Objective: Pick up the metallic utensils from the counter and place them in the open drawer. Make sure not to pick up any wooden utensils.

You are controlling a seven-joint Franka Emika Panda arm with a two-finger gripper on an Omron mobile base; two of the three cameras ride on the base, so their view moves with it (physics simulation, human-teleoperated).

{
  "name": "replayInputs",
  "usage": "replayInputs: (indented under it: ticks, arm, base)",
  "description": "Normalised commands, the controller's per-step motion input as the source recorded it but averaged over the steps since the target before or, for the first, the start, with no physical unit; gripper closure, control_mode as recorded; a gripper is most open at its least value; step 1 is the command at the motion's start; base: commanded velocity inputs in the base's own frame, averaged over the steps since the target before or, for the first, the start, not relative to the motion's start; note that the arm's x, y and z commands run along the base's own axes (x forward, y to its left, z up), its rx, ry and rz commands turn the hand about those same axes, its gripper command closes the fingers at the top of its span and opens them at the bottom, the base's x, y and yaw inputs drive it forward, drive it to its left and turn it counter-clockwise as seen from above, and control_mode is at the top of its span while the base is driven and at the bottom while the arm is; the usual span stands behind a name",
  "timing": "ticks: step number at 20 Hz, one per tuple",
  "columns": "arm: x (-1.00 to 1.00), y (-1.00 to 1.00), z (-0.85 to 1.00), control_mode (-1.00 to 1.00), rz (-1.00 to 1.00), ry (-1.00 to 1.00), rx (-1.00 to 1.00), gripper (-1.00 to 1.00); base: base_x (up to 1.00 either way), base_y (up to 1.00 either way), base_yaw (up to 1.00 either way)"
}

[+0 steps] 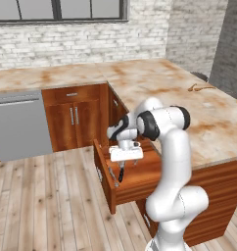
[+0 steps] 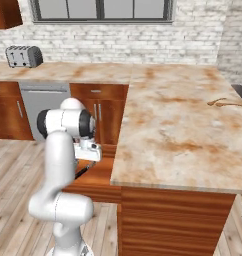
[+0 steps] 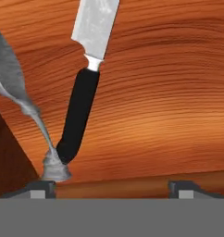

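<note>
The drawer (image 1: 140, 181) stood pulled out below the counter (image 1: 154, 83), a shallow box of reddish-brown wood with a flowing grain. In the hand view, two metallic utensils lay on its floor: a knife (image 3: 84, 88) with a rounded black handle and a flat silver blade pointing toward 12 o'clock, and at its 9 o'clock a thin grey metal utensil (image 3: 21, 97), curved and dull. The knife's handle end touched the grey piece's base near 7 o'clock. The gripper (image 3: 112, 187) hovered over the drawer with its fingertips (image 3: 40, 187) spread wide, nothing between them. On the marbled beige counter, toward 2 o'clock in the left base view, lay a tan wooden utensil (image 1: 200, 88).
</note>
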Motion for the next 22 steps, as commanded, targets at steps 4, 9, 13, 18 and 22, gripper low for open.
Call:
replayInputs:
  ticks: [4, 9, 13, 18, 22]
  arm:
    - [-0.42, -0.03, 1.00, -1.00, 0.00, 0.00, 0.07, -1.00]
    - [-0.88, -0.14, 0.98, -1.00, 0.00, 0.00, 0.10, -1.00]
    - [-1.00, -0.22, 0.71, -1.00, 0.00, -0.07, 0.11, -1.00]
    - [-1.00, -0.13, 0.81, -1.00, 0.00, -0.02, 0.02, -1.00]
    - [-1.00, 0.00, 0.94, -1.00, 0.04, -0.07, 0.00, -1.00]
  base:
    - [0.00, 0.00, 0.00]
    - [0.00, 0.00, 0.00]
    - [0.00, 0.00, 0.00]
    - [0.00, 0.00, 0.00]
    - [0.00, 0.00, 0.00]
